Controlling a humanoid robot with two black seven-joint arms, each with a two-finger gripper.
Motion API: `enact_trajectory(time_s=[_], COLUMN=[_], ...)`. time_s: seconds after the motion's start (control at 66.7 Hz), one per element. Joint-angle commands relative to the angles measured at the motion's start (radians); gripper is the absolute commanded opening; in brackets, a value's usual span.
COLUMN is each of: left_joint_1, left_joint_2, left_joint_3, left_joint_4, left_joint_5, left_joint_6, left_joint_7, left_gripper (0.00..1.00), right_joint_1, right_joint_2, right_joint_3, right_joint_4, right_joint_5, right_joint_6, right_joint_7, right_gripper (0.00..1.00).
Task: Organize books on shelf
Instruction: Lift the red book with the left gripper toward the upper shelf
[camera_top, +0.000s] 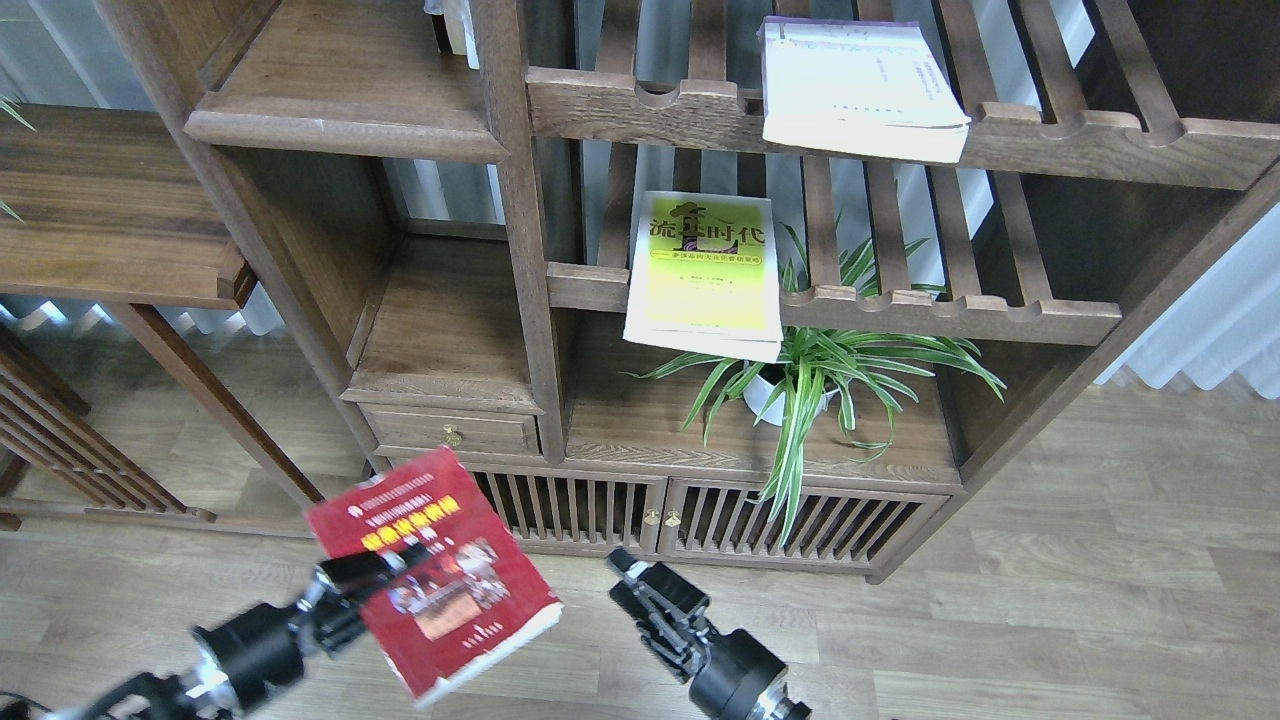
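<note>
Your left gripper (375, 575) is clamped on the thick dark red paperback (435, 575); your right gripper (640, 580) hangs apart, and I can't tell its gap.

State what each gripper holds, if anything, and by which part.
Left gripper grips the red book by its left edge. Right gripper holds nothing.

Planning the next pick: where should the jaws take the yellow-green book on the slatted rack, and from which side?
Grip the yellow-green book at its near bottom edge, coming in from the front. It lies flat, cover up, on the lower slatted rack, and that edge overhangs the front rail, leaving room above and below. The plant sits close beneath.
</note>
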Motion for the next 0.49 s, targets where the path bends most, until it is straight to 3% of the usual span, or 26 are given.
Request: enact_trajectory(time_s=[0.0, 0.21, 0.48], left_joint_1=[0.007, 0.013, -0.027], left_joint_2=[0.164, 0.367, 0.499], left_joint_3=[-0.101, -0.304, -0.491], left_joint_4=[-0.099, -0.127, -0.125], left_joint_5=[0.019, 0.022, 0.022], left_joint_6=[0.0, 0.0, 0.0], left_joint_7=[0.005, 0.009, 0.011], left_gripper=[0.0, 0.0, 0.0], right_joint_1=[-0.004, -0.001, 0.0], right_joint_2=[0.0, 0.0, -0.011], right_joint_3=[0.005, 0.008, 0.005], right_joint_4=[-0.009, -0.029, -0.038], right_joint_5=[0.001, -0.004, -0.005], right_joint_6=[0.0, 0.0, 0.0], right_joint_7=[0.001, 0.001, -0.002], right_gripper=[1.0, 1.0, 1.0])
